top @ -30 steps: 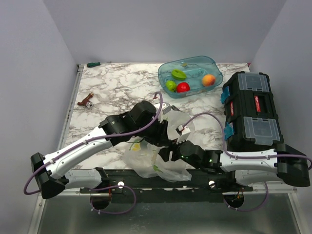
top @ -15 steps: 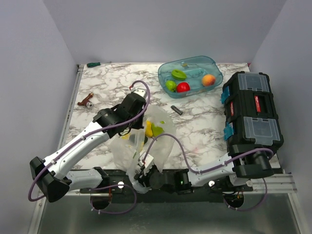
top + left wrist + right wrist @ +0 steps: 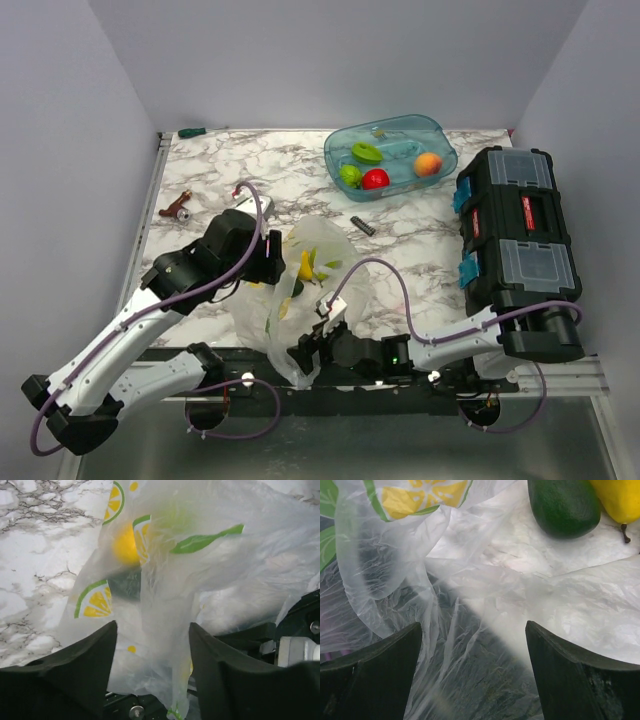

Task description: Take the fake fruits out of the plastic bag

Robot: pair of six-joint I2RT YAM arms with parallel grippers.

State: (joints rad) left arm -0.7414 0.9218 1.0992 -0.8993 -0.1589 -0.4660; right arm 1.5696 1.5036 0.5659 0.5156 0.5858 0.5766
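The plastic bag (image 3: 300,290) with lemon prints stands crumpled near the table's front edge. A yellow fruit (image 3: 305,264) shows through it. In the left wrist view the bag (image 3: 200,580) hangs between my fingers, with a yellow fruit (image 3: 123,545) and a dark green one (image 3: 126,582) blurred behind the film. My left gripper (image 3: 272,262) (image 3: 152,650) is open at the bag's left side. My right gripper (image 3: 300,355) (image 3: 474,645) is open low at the bag's near side, with film across its gap. Beyond it lie a dark green fruit (image 3: 564,505) and a yellow fruit (image 3: 620,497).
A teal tub (image 3: 440,135) at the back holds two green fruits (image 3: 365,152), a red one (image 3: 375,179) and an orange ball (image 3: 428,163). A black toolbox (image 3: 515,225) fills the right side. A small dark piece (image 3: 362,224), a brown object (image 3: 178,208) and a screwdriver (image 3: 192,132) lie on the marble.
My right gripper swung left along the front edge to under the bag. My left gripper drew back to the left. The bag now stands taller and further left.
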